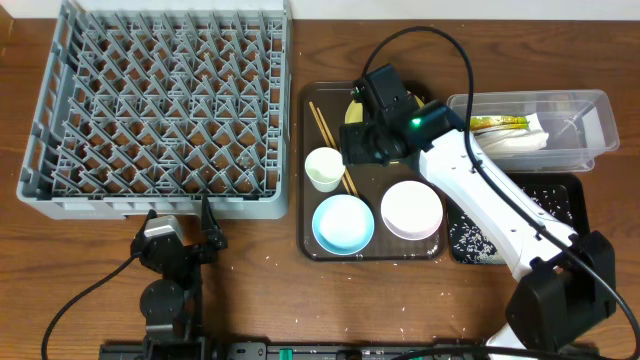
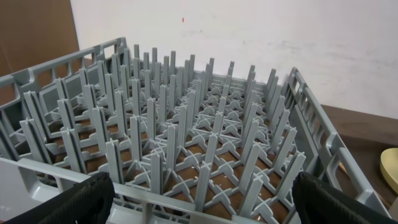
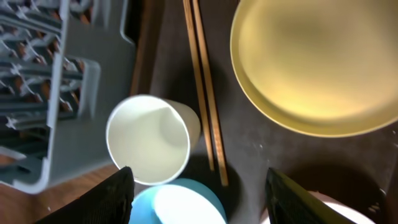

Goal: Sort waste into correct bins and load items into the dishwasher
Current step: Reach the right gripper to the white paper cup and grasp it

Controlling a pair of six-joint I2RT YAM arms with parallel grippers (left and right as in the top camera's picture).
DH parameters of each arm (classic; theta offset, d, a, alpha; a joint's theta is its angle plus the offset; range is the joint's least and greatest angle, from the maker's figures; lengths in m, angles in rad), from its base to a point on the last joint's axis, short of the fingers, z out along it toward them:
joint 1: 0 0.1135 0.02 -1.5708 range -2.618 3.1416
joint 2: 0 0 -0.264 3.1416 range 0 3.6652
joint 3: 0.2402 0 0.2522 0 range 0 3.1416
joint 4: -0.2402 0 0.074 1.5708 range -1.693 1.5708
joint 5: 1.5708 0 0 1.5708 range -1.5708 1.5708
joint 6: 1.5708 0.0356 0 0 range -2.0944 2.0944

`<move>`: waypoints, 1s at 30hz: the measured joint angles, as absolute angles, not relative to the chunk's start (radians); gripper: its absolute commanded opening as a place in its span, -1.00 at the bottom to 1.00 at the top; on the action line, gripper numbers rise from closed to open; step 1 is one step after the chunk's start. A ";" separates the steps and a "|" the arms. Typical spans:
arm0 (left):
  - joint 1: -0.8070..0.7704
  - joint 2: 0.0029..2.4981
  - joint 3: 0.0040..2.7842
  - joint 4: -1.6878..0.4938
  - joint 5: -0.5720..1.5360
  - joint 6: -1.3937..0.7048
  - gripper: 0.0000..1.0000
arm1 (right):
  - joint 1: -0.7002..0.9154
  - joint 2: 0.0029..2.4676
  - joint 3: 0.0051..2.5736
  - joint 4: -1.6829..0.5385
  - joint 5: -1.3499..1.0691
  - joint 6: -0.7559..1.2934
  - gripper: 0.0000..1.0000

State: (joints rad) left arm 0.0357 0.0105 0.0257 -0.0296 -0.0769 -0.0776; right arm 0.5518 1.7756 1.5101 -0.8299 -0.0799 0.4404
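The right gripper point(image 3: 202, 202) hangs spread wide, empty, above the brown tray point(image 3: 249, 155). Beneath lie the chopsticks point(image 3: 203, 93), between white cup point(image 3: 148, 140) and yellow plate point(image 3: 311, 62): light, thin, probably slippery, best pinched mid-length. Farther off, the left gripper point(image 1: 180, 224) rests parted before the rack point(image 1: 160, 100).

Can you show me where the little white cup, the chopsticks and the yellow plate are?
small white cup point(image 3: 148, 140), right wrist view, on the inside of its bottom.
chopsticks point(image 3: 203, 81), right wrist view, about midway along the pair.
yellow plate point(image 3: 317, 62), right wrist view, on its flat centre.
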 measured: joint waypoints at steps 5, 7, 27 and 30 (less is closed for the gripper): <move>0.036 0.010 0.026 -0.030 -0.077 -0.078 0.83 | 0.552 1.776 1.510 -0.793 -0.097 0.456 0.31; 0.036 0.010 0.026 -0.030 -0.077 -0.078 0.83 | 0.552 1.776 1.510 -0.781 -0.103 0.461 0.31; 0.036 0.010 0.026 -0.030 -0.077 -0.078 0.83 | 0.552 1.779 1.698 -0.797 -0.120 0.467 0.29; 0.036 0.010 0.026 -0.030 -0.077 -0.078 0.84 | 0.552 1.804 1.723 -0.799 -0.120 0.468 0.23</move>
